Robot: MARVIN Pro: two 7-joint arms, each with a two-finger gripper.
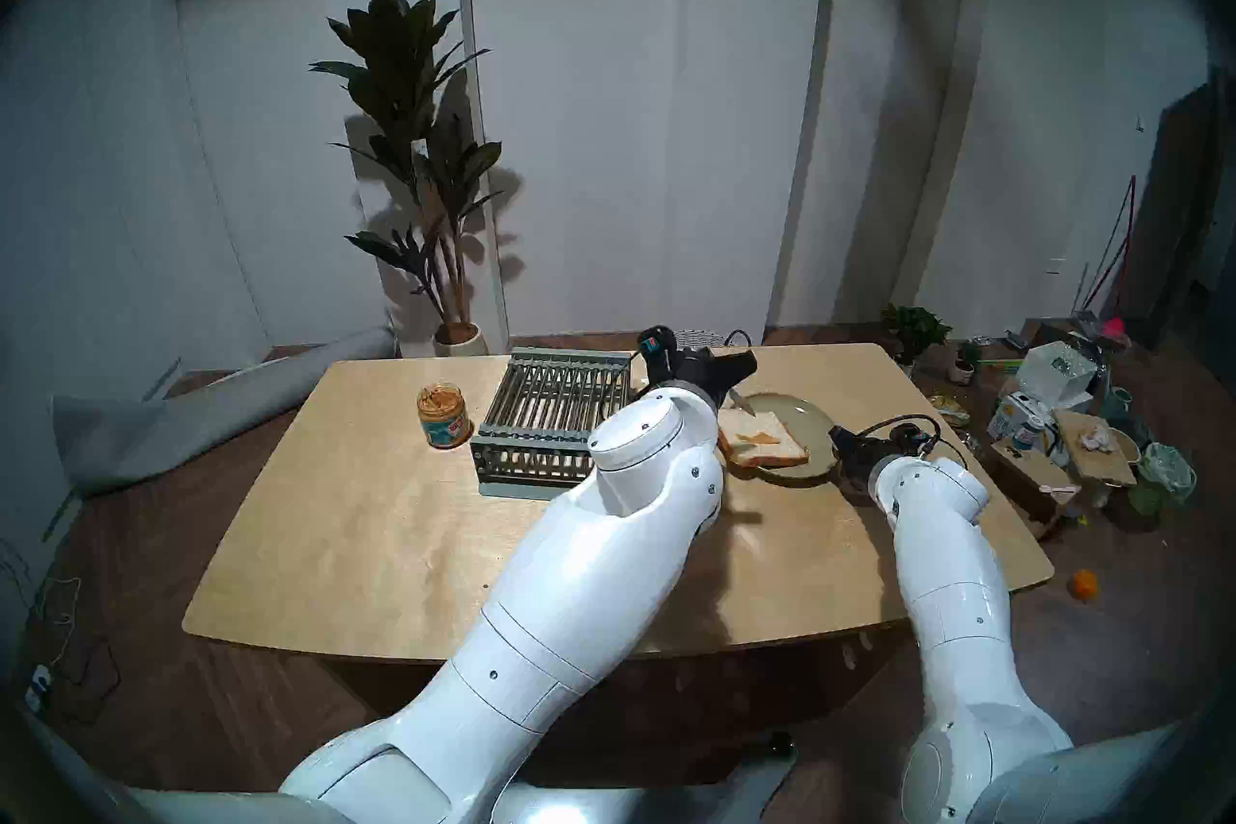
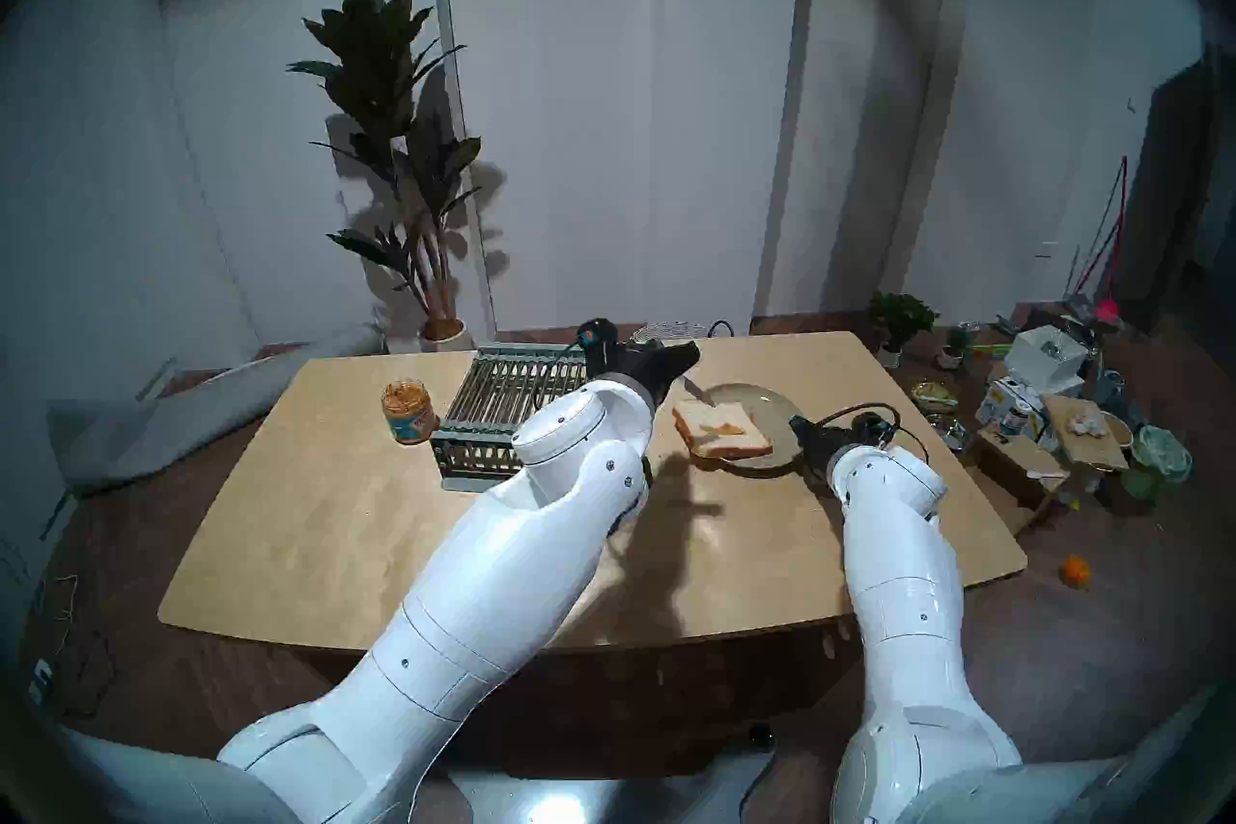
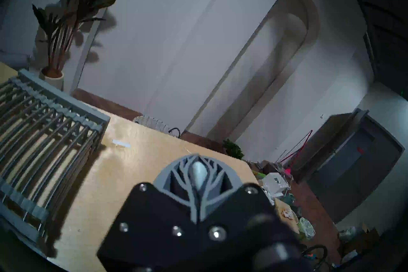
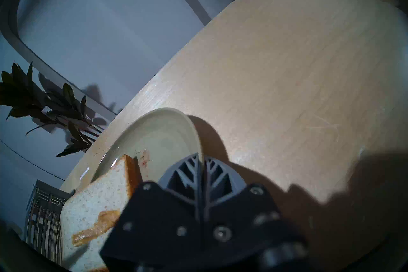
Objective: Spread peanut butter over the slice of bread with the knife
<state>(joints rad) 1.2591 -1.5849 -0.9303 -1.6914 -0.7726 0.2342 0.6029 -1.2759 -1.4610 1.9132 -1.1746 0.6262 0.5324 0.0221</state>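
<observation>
The pale green plate (image 1: 812, 418) sits on the wooden bench (image 1: 374, 535) and serves as the reference. The slice of bread (image 1: 762, 437) lies on the plate's left part, overhanging its left edge, with a tan streak of peanut butter (image 1: 759, 437) across the middle. The left end effector (image 1: 744, 366) hangs above the plate's far-left rim, pressed together on the knife (image 1: 741, 401), whose blade slants down toward the bread's far corner; whether it touches is unclear. The right end effector (image 4: 202, 162) is closed, pinching the plate's right rim. Left of the plate stands the grey slatted rack (image 1: 552, 421), and farther left the open jar (image 1: 443, 415) of peanut butter.
</observation>
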